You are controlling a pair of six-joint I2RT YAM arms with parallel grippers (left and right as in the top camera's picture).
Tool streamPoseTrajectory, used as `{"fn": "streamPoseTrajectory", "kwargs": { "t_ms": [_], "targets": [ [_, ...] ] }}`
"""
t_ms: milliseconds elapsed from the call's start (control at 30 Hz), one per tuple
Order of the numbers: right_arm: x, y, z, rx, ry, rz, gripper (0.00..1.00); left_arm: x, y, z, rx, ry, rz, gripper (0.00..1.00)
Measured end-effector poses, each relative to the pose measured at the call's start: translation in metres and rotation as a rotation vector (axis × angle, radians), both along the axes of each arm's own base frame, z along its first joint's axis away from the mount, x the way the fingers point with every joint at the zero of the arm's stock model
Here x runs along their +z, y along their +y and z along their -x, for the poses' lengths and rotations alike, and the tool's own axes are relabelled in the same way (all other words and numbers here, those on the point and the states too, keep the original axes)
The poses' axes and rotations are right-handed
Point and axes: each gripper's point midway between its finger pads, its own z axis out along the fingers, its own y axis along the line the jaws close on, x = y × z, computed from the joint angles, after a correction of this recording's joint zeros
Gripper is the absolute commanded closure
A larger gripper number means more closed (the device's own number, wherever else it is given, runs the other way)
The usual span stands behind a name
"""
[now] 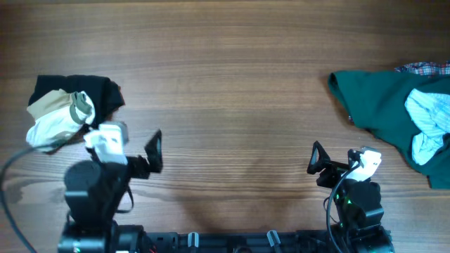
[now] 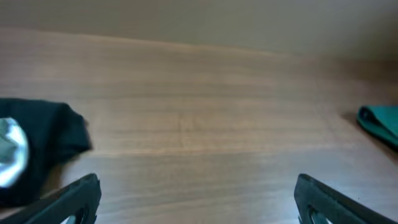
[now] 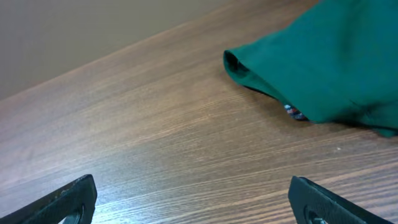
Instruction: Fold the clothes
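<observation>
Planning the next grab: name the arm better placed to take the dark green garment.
Right. The right gripper, open, is nearest the dark green garment, whose edge shows close in its wrist view. The left gripper sits across the table beside the black garment.

A desk (image 1: 232, 63) of warm mid-brown wood, with darker grain streaks running across it. At the left is a black garment (image 1: 98, 91), and with it a cream-white garment (image 1: 49, 130) carrying one tan patch and one olive-green patch. At the right is a dark green garment (image 1: 380, 98) in one solid colour. With it is a pale blue garment (image 1: 430, 119) with fine white stripes, and a plaid garment (image 1: 425, 68) checked in red, blue and white. The left hand (image 2: 198, 193) and the right hand (image 3: 193, 193) are black at the fingers, with white casing behind.
</observation>
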Motion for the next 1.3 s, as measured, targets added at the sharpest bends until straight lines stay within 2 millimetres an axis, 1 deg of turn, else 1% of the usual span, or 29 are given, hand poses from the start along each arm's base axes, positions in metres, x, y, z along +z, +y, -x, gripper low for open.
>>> {"fn": "streamPoseTrajectory", "kwargs": {
  "t_ms": [33,233,333,467,600,667,1300],
  "targets": [
    [0.0,0.0,0.0,0.0,0.0,0.0,0.0,-0.013,-0.005,0.004,-0.024,-0.016,0.004,0.0],
    [0.0,0.0,0.0,0.0,0.0,-0.001,0.01,-0.052,-0.009,0.014,-0.044,-0.05,0.008,0.0],
    [0.0,0.0,0.0,0.0,0.0,-0.001,0.01,-0.065,-0.009,0.017,-0.044,-0.069,0.009,0.0],
    [0.0,0.0,0.0,0.0,0.0,-0.001,0.01,-0.074,-0.009,0.018,-0.043,-0.095,0.009,0.0],
    [0.0,0.0,0.0,0.0,0.0,-0.001,0.01,-0.089,-0.009,0.017,-0.043,-0.064,0.009,0.0],
    [0.0,0.0,0.0,0.0,0.0,-0.001,0.0,-0.092,-0.009,0.017,-0.043,-0.058,0.009,0.0],
    [0.0,0.0,0.0,0.0,0.0,-0.001,0.01,-0.092,-0.009,0.017,-0.043,-0.058,0.009,0.0]
  ]
}}
